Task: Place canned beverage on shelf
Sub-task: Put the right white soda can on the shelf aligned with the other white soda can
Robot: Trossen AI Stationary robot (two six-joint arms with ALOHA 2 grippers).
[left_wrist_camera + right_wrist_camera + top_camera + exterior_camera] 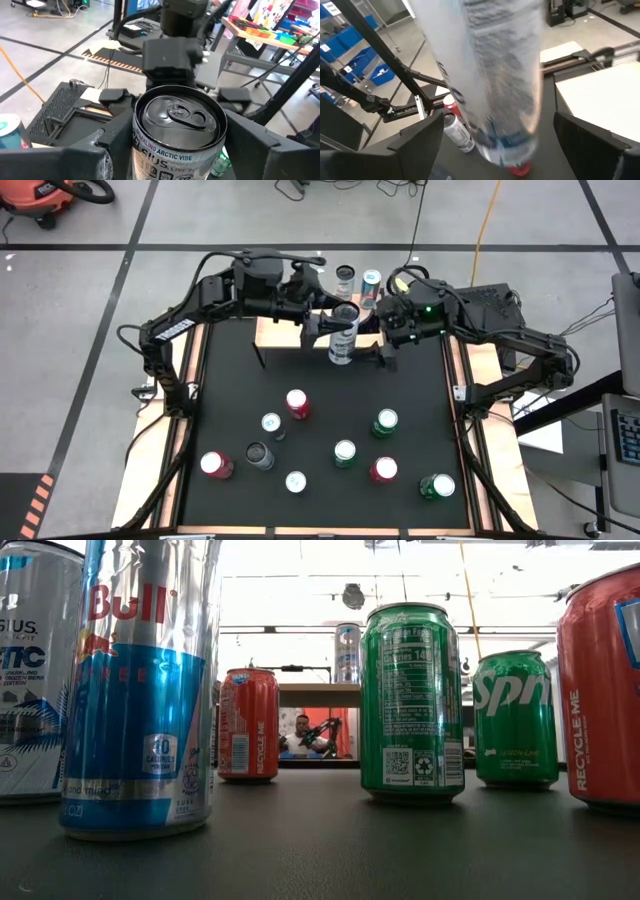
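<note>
From above, a tall silver can (343,332) stands tilted at the twelve o'clock end of the black table (320,510), just at the near edge of the shelf (275,332), a light-wood board on thin black legs. The left gripper (322,318) reaches in from ten o'clock and its fingers clamp the can near the top. The right gripper (376,332) comes in from two o'clock, level with the can, its fingers spread apart beside it. Two more cans (358,279) stand at the shelf's far edge, toward twelve o'clock. Nine other cans are scattered over the table's six o'clock half, among them a red can (297,402) near the middle and a green can (386,422) toward four o'clock.

At table height, a blue and silver can (140,690) fills the nine o'clock side, a green can (413,700) stands right of centre, and the shelf (318,694) shows far behind with a tall can (347,652) on it. A person sits in the room beyond.

From the left wrist, the silver can (179,131) sits between that arm's dark fingers (112,145), lid up; the right gripper's body faces it from behind.

From the right wrist, the can (490,75) runs blurred through the wide gap between the two fingers (420,137), neither plainly touching it.
</note>
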